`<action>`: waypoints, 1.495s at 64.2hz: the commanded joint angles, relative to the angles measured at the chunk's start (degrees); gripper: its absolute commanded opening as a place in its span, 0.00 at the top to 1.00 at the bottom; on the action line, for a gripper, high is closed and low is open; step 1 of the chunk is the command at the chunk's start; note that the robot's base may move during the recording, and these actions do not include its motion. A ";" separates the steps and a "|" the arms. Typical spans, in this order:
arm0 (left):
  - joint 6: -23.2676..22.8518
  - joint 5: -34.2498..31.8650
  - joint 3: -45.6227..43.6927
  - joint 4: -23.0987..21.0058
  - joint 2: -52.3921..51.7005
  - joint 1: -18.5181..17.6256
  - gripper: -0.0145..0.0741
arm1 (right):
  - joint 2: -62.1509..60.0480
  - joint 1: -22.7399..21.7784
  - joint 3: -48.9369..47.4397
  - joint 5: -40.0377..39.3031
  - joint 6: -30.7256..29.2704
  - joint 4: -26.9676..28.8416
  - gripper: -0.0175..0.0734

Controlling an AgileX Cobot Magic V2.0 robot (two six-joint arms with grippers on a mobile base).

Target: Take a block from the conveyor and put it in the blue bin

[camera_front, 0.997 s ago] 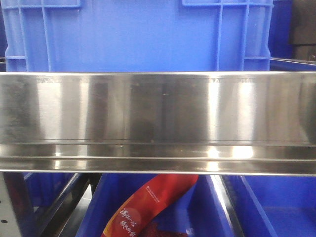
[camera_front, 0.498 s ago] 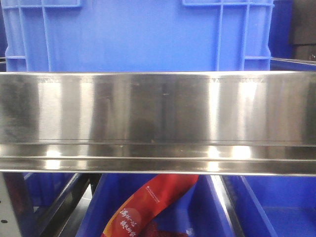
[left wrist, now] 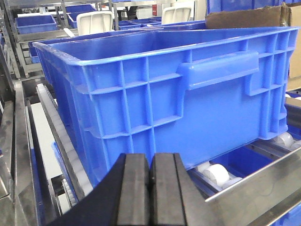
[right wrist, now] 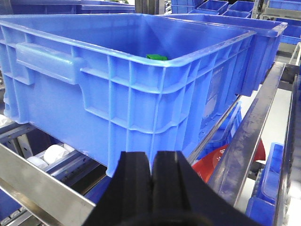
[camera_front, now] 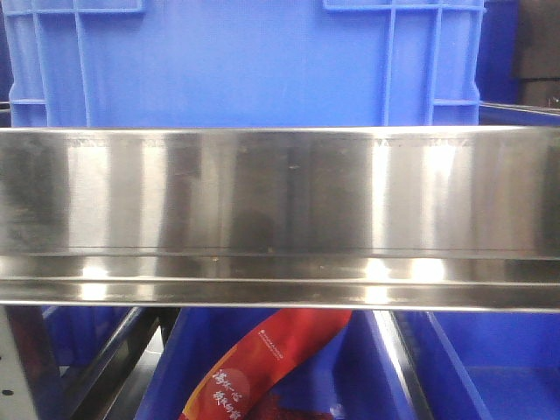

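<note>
Left gripper (left wrist: 149, 188): fingers (left wrist: 134, 193) pressed together, nothing between them, parked low in front of the blue bin (left wrist: 188, 94) on the roller side, white rollers (left wrist: 214, 173) showing at 4 o'clock beneath the bin's base. Long wall and moulded handle (left wrist: 221, 66) of the bin filling the left wrist view; floor of the bin not visible from there.

Front view: broad steel rail (camera_front: 280, 192) across the middle, bin wall above it at 12 o'clock, a red printed bag (camera_front: 262, 363) in a lower blue crate at 6 o'clock. No arm, no block, no conveyor belt visible there.

Right gripper (right wrist: 151, 188): fingers (right wrist: 167, 186) likewise clenched on nothing, held low before the bin's near corner. Just over the rim at 12 o'clock from the fingers, a sliver of bright green, the block (right wrist: 156, 57), lying inside the bin close to the near wall; most of it hidden by the rim, so shape and pose not readable.

Judgement on progress: block apparently already deposited, both grippers empty, conveyor out of sight. Placement seemingly complete; at most, retreat of the arms or a fresh block to fetch, neither confirmable from these views.
</note>
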 commanded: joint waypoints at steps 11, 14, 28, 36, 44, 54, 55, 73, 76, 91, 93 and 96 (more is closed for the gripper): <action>-0.45 -1.13 1.57 0.50 -3.78 5.40 0.96 | -0.35 0.16 0.09 -1.71 -0.18 -0.34 0.98; -0.45 -1.13 2.95 0.50 -5.36 8.61 0.96 | -0.35 0.16 0.09 -1.71 -0.18 -0.34 0.98; -0.45 -1.64 12.11 0.00 -16.48 22.08 0.96 | -0.35 0.16 0.09 -1.71 -0.18 -0.34 0.98; -0.45 -3.85 18.44 -0.57 -21.36 27.28 0.96 | -0.35 0.16 0.09 -1.71 -0.18 -0.34 0.98; -0.45 -9.48 23.86 -2.54 -21.36 29.14 0.96 | -0.35 0.16 0.09 -1.54 -0.18 -0.34 0.98; -0.45 -12.69 24.69 -2.54 -21.36 29.24 0.96 | -0.35 0.16 0.09 -1.54 -0.18 -0.34 0.98; -0.45 -12.69 24.69 -2.54 -21.36 29.24 0.96 | -0.35 0.16 0.09 -1.54 -0.18 -0.34 0.98; -0.45 -12.80 24.69 -2.54 -21.36 29.24 0.96 | -0.35 0.16 0.09 -1.54 -0.18 -0.34 0.98; -0.45 -12.80 24.69 -2.54 -21.36 29.24 0.96 | -0.35 0.16 0.09 -1.54 -0.18 -0.34 0.98; -0.45 -12.80 24.69 -2.54 -21.36 29.24 0.96 | -0.35 0.16 0.09 -1.54 -0.18 -0.34 0.98; -0.45 -12.80 24.69 -2.54 -21.36 29.24 0.96 | -0.35 0.16 0.09 -1.54 -0.18 -0.34 0.98; -0.45 -12.80 24.69 -2.54 -21.36 29.24 0.96 | -0.35 0.16 0.09 -1.54 -0.18 -0.34 0.98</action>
